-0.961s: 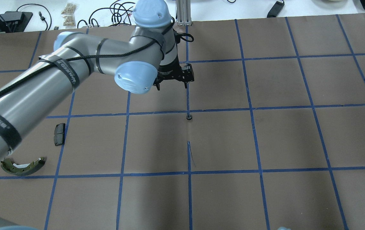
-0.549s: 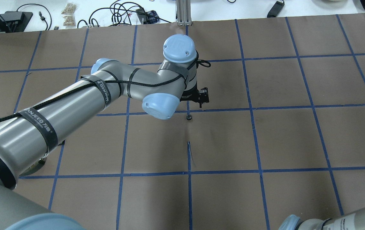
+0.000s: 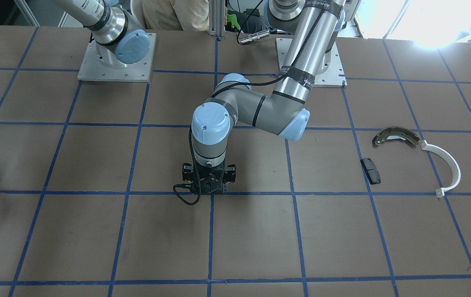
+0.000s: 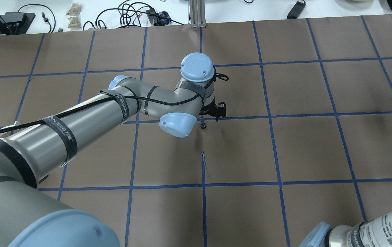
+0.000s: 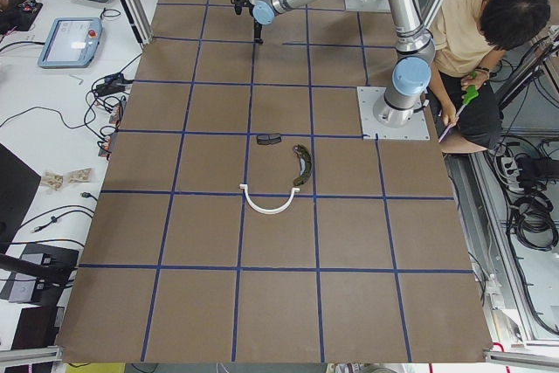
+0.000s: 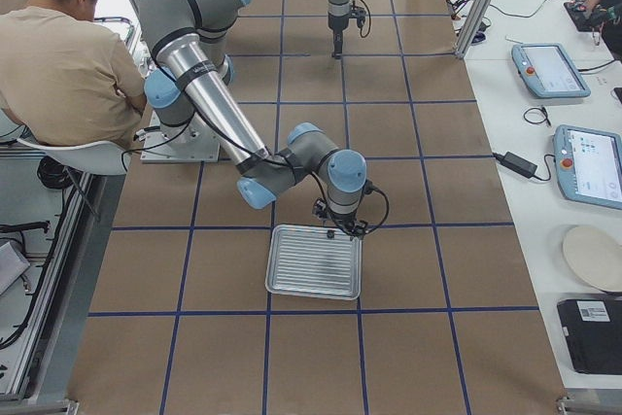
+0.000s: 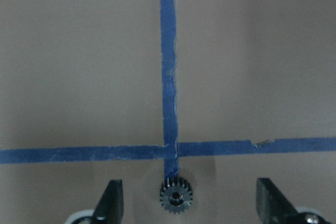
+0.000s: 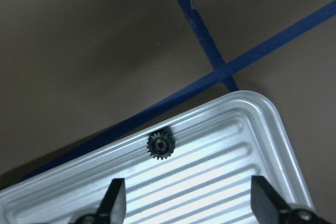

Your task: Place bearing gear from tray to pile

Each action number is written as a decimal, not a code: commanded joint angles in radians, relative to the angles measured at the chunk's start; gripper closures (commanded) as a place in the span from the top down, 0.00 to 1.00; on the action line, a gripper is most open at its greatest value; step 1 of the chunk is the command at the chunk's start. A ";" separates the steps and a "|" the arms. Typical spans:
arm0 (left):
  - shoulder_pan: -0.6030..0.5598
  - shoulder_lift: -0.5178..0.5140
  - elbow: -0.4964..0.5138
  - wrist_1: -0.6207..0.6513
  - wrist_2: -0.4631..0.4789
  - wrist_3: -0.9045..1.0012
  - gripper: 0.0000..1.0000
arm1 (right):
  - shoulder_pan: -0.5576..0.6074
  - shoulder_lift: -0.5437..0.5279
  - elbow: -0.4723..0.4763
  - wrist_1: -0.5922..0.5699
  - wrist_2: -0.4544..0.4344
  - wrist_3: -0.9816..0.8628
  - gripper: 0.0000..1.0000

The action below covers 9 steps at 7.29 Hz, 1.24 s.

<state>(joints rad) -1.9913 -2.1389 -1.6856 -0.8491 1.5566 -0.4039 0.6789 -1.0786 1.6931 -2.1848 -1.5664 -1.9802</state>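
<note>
Look, your left gripper (image 7: 188, 191) hangs low over the desk (image 4: 285, 151). Its two fingers (image 7: 111, 200) are spread wide and hold nothing. A small gear (image 7: 177, 199) lies flat on the desk between them and touches neither finger. It sits at the end of a strip of blue tape (image 7: 167, 77), just beside the spot where two strips cross.

Your right gripper (image 8: 187, 187) is spread wide too, and it holds nothing. It hangs over one rounded corner of the tray (image 8: 247, 129), which lies at the robot's right end of the desk. A second gear (image 8: 160, 145) lies flat in the tray, close to the rim, a little way past the gripper.

Farther off, toward the robot's left end of the desk, you see the pile (image 5: 300, 166). It has a curved brake shoe (image 3: 396, 135), with a white arc (image 3: 449, 165) just beside one end of it and a black pad (image 3: 371, 170) near them. The pile is well apart from both gears.
</note>
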 commanded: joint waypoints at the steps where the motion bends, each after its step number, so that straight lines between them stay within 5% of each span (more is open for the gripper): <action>1: -0.007 0.002 -0.006 -0.004 0.005 -0.001 0.60 | -0.015 0.019 0.045 -0.047 0.005 -0.040 0.78; 2: -0.007 -0.010 -0.008 -0.005 0.003 -0.006 0.56 | -0.015 0.016 0.059 -0.049 0.005 -0.039 0.77; 3: -0.007 -0.009 -0.008 -0.007 0.002 -0.004 0.39 | -0.015 0.016 0.065 -0.056 0.005 -0.042 0.69; 6: -0.004 0.020 -0.009 -0.016 0.003 0.005 0.06 | -0.015 0.014 0.068 -0.058 0.005 -0.029 0.29; 8: 0.024 0.084 0.003 -0.101 0.016 0.048 0.01 | -0.015 0.013 0.062 -0.058 0.020 -0.019 0.02; 9: 0.101 0.152 -0.012 -0.189 0.049 0.236 0.00 | -0.015 0.006 0.056 -0.056 0.020 0.010 0.00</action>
<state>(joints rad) -1.9584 -2.0594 -1.6899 -0.9434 1.5777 -0.3263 0.6642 -1.0672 1.7552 -2.2423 -1.5509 -1.9954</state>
